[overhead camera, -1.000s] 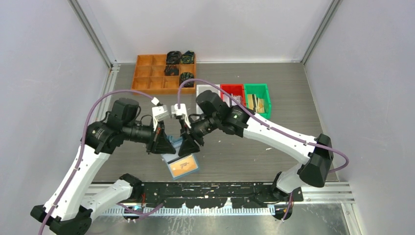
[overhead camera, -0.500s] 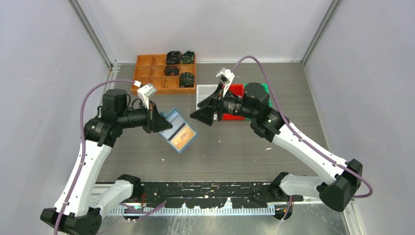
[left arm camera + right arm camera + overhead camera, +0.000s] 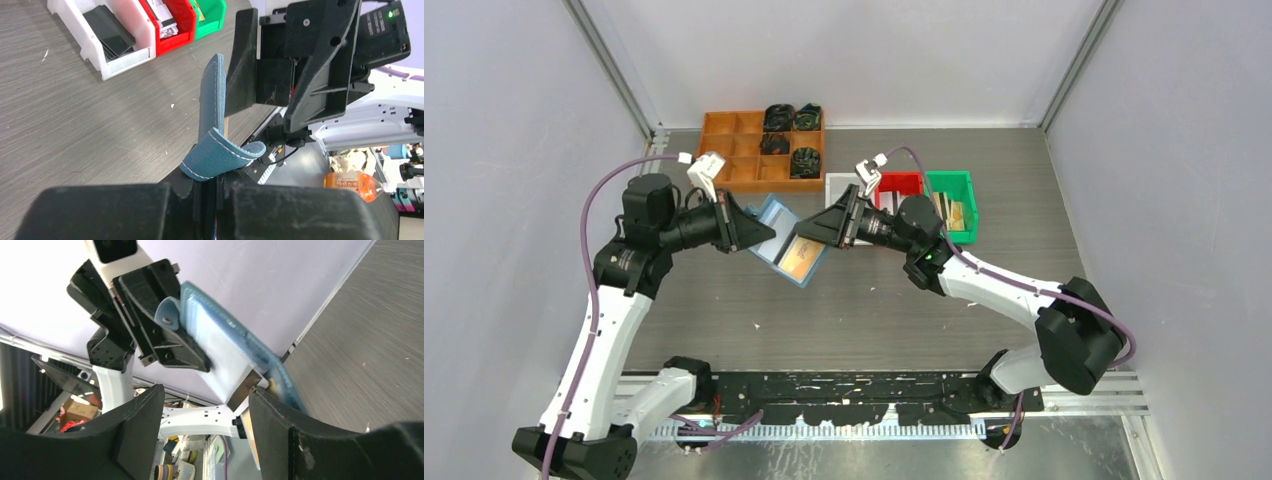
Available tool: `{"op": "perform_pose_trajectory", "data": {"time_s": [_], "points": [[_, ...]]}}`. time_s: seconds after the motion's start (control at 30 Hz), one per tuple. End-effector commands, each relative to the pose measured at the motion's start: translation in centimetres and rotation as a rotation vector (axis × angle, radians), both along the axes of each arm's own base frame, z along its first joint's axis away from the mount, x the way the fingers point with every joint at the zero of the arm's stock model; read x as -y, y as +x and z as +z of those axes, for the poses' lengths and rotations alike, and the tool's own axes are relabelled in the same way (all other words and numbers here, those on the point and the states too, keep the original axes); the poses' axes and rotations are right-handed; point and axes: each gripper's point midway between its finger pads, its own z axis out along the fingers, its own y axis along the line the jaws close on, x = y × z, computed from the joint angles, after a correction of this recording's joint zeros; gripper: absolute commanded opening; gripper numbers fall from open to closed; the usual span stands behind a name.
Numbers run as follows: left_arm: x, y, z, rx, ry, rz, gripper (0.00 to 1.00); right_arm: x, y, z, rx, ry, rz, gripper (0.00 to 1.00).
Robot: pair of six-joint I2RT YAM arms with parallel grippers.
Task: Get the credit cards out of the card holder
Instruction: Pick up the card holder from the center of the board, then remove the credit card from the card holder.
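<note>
Hold holder (image 3: 773, 218) steady in clamped left gripper (image 3: 762, 236); steer right gripper (image 3: 805, 233), jaws apart, squarely over exposed card (image 3: 799, 257) edge; pinch, then pull straight out.

Blue card holder (image 3: 222, 332) clamped in left pincer (image 3: 184, 347), right pincer (image 3: 205, 392) spread wide

Left hand (image 3: 212, 187) clenched, right (image 3: 205, 395) apparently parted

Light blue card holder (image 3: 771, 220) with pale stitching, orange-tan card (image 3: 800, 256) inside; orange tray (image 3: 734, 150); white bin (image 3: 125, 59), red bin (image 3: 898, 181), green bin (image 3: 951, 186); grey wood-grain table (image 3: 904, 300); purple cables (image 3: 614, 181), white arms (image 3: 604, 330).
</note>
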Motion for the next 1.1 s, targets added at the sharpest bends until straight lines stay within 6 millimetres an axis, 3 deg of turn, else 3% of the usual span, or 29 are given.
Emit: {"op": "perform_pose_trajectory", "data": {"time_s": [0.0, 0.37, 0.7, 0.87, 1.07], "points": [[0.0, 0.7, 2.5, 0.066, -0.069, 0.020, 0.00, 0.7, -2.3, 5.9, 0.086, 0.181, 0.060, 0.67], [-0.4, 1.5, 3.7, 0.062, -0.126, 0.070, 0.00, -0.3, -2.4, 2.5, 0.031, 0.094, 0.081, 0.66], [0.0, 0.9, 5.2, 0.047, -0.195, 0.054, 0.00, -1.0, -1.9, 1.4, 0.016, 0.077, 0.090, 0.66], [0.3, 0.6, 5.6, 0.019, -0.242, 0.050, 0.00, -1.4, -1.7, 2.3, 0.029, 0.118, 0.098, 0.65], [0.3, 0.5, 5.2, -0.002, -0.258, 0.054, 0.00, -2.0, -2.4, 5.4, 0.073, 0.241, 0.157, 0.59]]}}
